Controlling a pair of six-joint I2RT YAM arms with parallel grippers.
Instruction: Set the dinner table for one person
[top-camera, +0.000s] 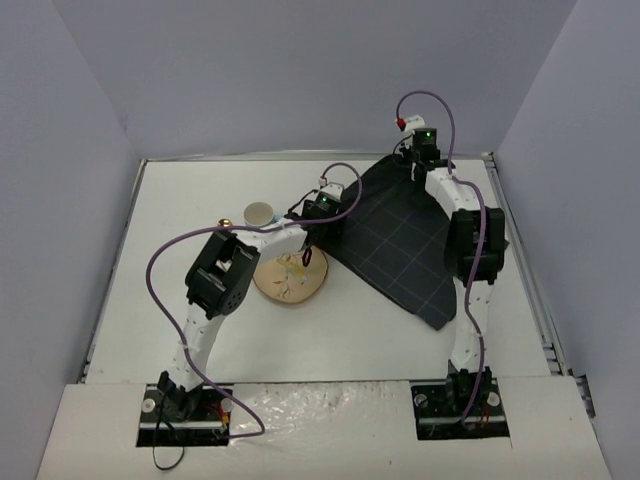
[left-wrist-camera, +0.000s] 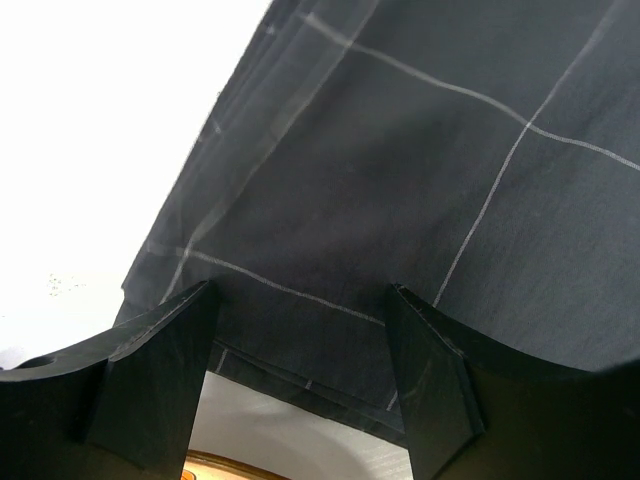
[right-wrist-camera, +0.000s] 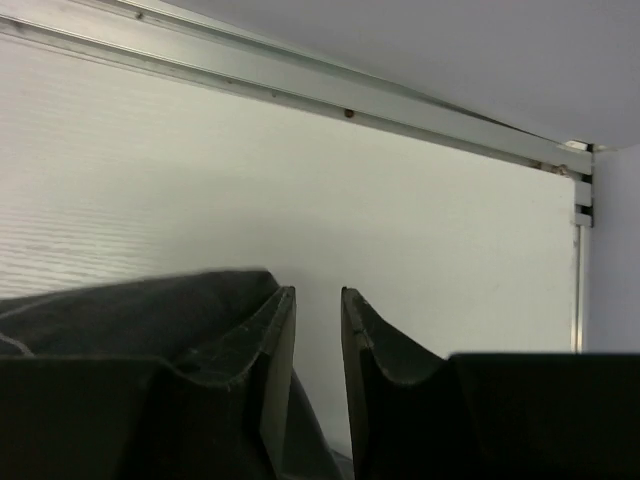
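Left gripper: jaws wide, cloth showing between them. It hangs over the near-left edge of the dark grey checked cloth, where the edge shows stacked folds.

Right gripper: jaws narrow, a thin slit between the tips. It sits at the cloth's far corner. Cloth is bunched against the outside of one finger and shows dark low in the slit. Can't tell from this angle whether any cloth is actually pinched.

Cloth lies askew on the right half, thin pale grid lines, one corner pointing toward the near edge.

Just left of the left gripper is a round light-wood plate with something small on it, too blurred to name. Beyond it stands a pale cup, upright and apart from the plate.

Dinner table: large flat white rectangle that carries everything and fills the floor between pale lavender walls. The arm bases sit at its near edge. A thin metal rim runs along the far side and turns down the right side at the corner. Up close the surface shows faint fine ribbing, plus a few small specks near the cloth's left edge.
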